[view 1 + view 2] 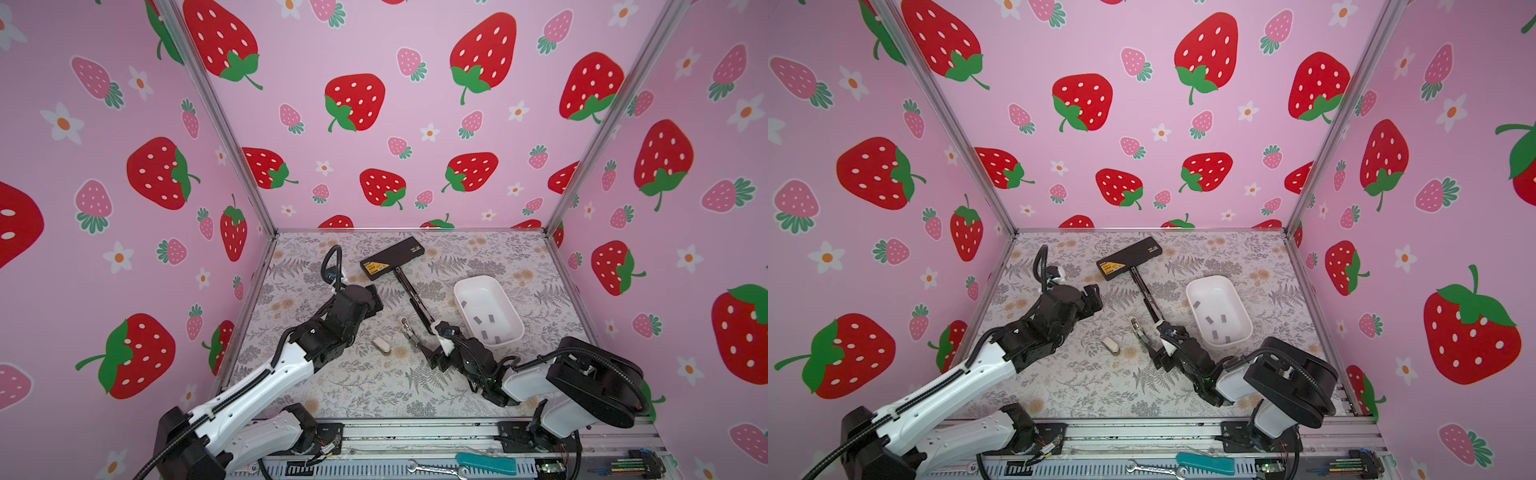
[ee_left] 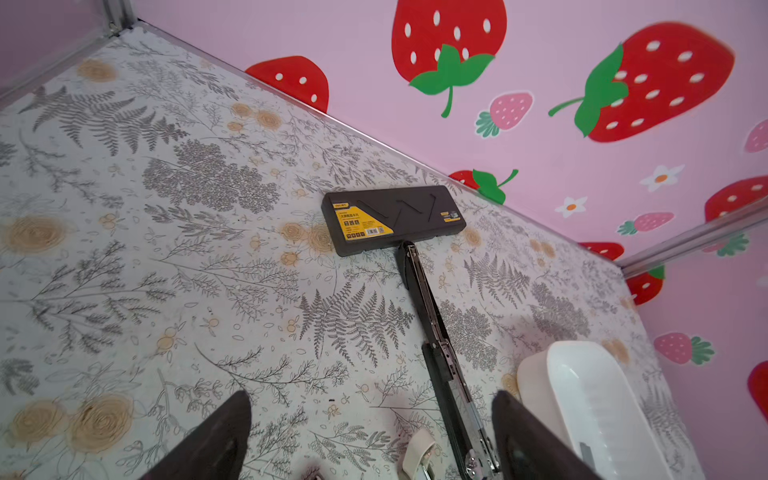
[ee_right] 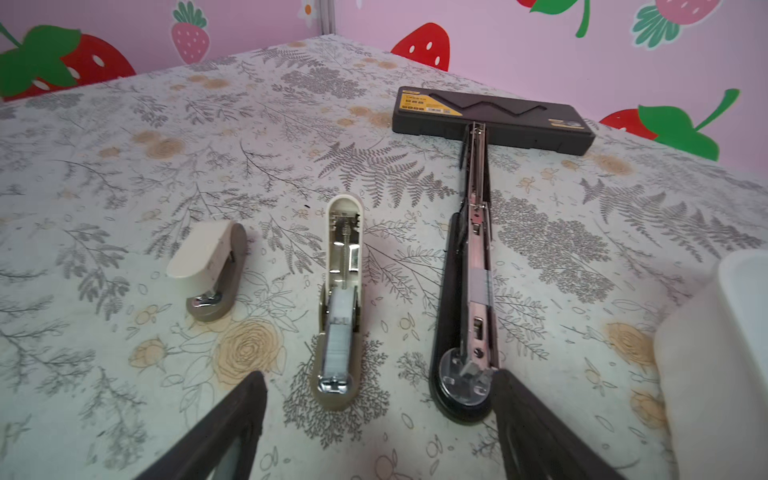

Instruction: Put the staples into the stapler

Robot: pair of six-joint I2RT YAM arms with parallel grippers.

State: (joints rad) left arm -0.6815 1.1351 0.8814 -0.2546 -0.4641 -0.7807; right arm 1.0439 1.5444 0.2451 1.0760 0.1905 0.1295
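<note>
Several grey staples [image 1: 477, 320] lie in a white tray [image 1: 465, 286]. Three staplers rest on the floral mat. A long black stapler [image 3: 453, 257] lies opened flat with a staple strip [image 3: 480, 284] in its channel. A beige stapler [image 3: 338, 303] lies open with staples in its channel. A small beige stapler [image 3: 210, 266] is closed. My right gripper [image 3: 379, 374] is open and empty just in front of the two opened staplers, one finger close against the black stapler's near end. My left gripper [image 2: 372, 395] hovers open and empty to the left of the black stapler [image 2: 436, 332].
A black case with a yellow label [image 1: 392, 257] lies at the back, touching the long stapler's far end. The tray [image 2: 582, 395] sits right of the long stapler. Strawberry-print walls close in three sides. Tools lie on the front rail [image 1: 436, 468].
</note>
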